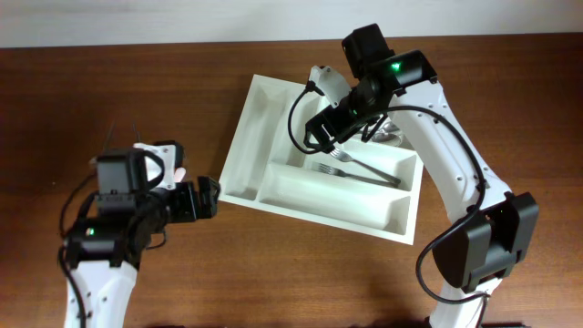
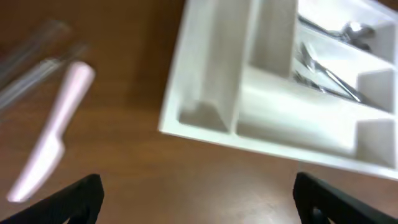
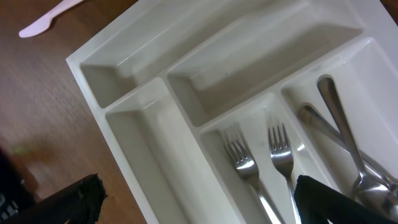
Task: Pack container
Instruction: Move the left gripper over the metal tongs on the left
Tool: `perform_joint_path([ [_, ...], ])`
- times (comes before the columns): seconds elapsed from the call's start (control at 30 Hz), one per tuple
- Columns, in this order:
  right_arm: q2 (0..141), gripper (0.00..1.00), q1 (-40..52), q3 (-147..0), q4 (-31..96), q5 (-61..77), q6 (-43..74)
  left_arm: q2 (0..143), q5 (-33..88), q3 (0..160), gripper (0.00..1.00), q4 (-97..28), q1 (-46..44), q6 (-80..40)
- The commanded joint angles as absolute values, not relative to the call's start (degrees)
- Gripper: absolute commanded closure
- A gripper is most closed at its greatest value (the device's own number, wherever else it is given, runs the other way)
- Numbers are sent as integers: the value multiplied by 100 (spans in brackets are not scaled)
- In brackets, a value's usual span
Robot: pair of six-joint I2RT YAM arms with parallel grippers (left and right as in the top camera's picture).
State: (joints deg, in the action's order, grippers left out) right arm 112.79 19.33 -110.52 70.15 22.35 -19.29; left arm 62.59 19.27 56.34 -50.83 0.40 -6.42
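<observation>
On the brown wooden table [image 1: 273, 282], seen from overhead, a large white rectangular plastic container [image 1: 319, 193] with five compartments lies slightly askew near the middle, with two silver metal forks [image 1: 360, 169] in its middle long compartment and silver metal spoons [image 1: 390, 137] half hidden in the far one. The left end effector [image 1: 215, 197] hangs just beside the container's near-left corner and holds nothing, while the right end effector [image 1: 314, 137] hovers over the inner dividers, also holding nothing. From the left wrist, the left end effector [image 2: 199, 202] is spread wide, with bare table between its tips. The container [image 2: 205, 74] sits ahead of it, and a pale pink plastic knife [image 2: 53, 134] lies on the wood to one side, well apart from the container; a blurred, clear item beyond the knife cannot be made out. From the right wrist, the right end effector [image 3: 199, 205] is likewise spread wide above the container [image 3: 149, 124]. The forks [image 3: 261, 162] lie side by side, the spoons [image 3: 348, 143] sit in the neighbouring slot, and the knife [image 3: 43, 18] lies outside the far rim. The container looks like stiff, light moulded plastic with smooth, slippery walls, so a nudge would likely slide it. It is too broad to span, and the outer rim or an upright divider looks like the best place to pinch. The metal cutlery probably weighs down one side.
</observation>
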Motion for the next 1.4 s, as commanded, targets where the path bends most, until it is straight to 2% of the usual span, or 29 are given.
perform_joint_path([
  [0.0, 11286, 1, 1953, -11168, 7008, 2519, -1900, 6643, 2989, 5725, 1, -5113, 54, -552],
  [0.13, 11286, 1, 1953, -11168, 7011, 2528, -1900, 6932, 3144, 5725, 0, -4912, 54, -543],
  [0.17, 11286, 1, 1953, -11168, 7011, 2530, -1881, 6993, 2882, 5725, 4, -4834, 56, -545],
  [0.43, 11286, 1, 1955, -11168, 7194, 2526, -1553, 7642, -408, 5725, 1, -4123, 67, -1590],
  [0.63, 11286, 2, 1955, -11168, 7338, 2523, -1555, 8475, -1570, 5725, 1, -3640, 464, -1625],
  [0.83, 11286, 1, 1953, -11168, 7347, 2523, -1557, 8976, -1533, 5725, 1, -3734, 1730, -1439],
  [0.97, 11286, 1, 1955, -11168, 7310, 2523, -1557, 8991, -1098, 5728, 0, -3863, 2390, -1223],
  [1.27, 11286, 1, 1955, -11168, 7310, 2528, -1557, 9129, -952, 5728, 1, -3756, 2689, -1059],
  [1.37, 11286, 1, 1955, -11168, 7312, 2528, -1555, 9209, -454, 5728, 1, -3599, 2689, -1057],
])
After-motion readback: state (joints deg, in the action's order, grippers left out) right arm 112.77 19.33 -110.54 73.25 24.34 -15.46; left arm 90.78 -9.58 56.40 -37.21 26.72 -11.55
